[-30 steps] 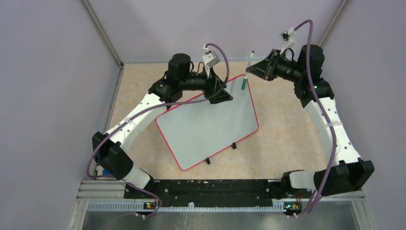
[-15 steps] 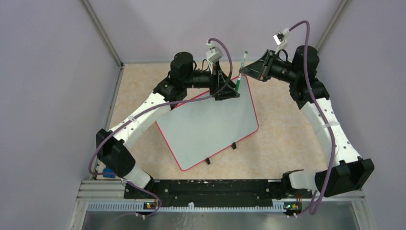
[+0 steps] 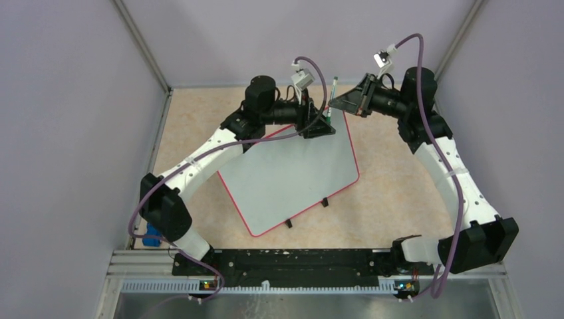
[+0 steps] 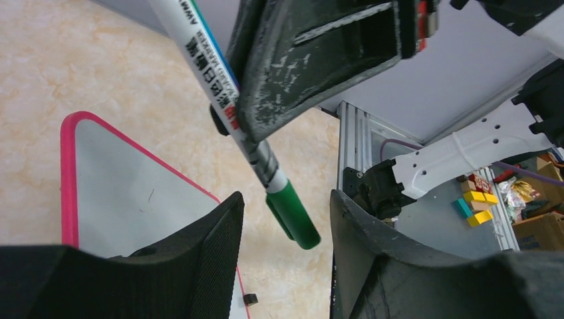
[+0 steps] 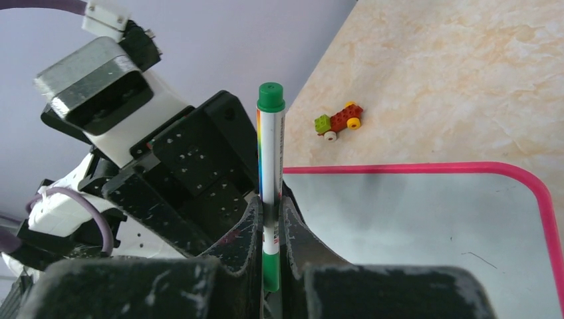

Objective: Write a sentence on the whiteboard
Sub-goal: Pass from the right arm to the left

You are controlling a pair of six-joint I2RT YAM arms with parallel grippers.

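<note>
The right tool is clamping a white marker between its two fingers, gripping the barrel close to the long green cap. In the right wrist view the printed barrel is sticking out past their tips and ending in a small green plug, and a short stretch of green is showing lower down in the slot between the fingers. The left tool is standing with its own fingers spread apart. In its camera the green cap is hanging in the gap between them, looking clear of both in that view. The two tools are meeting nose to nose above the far right corner of the whiteboard, with the marker tilting steeply between them in the top view.

The whiteboard is lying face up on the beige marbled counter, turned at an angle so that one rounded corner is pointing toward the arm bases. Its red rim is running all round, and small black feet are poking out along its near right edge. Its face is showing plain white-grey, with only a few faint specks in the wrist views. Beyond the board's far edge, a small toy car of green, red and yellow bricks is sitting on the counter, near the board yet apart from it
</note>
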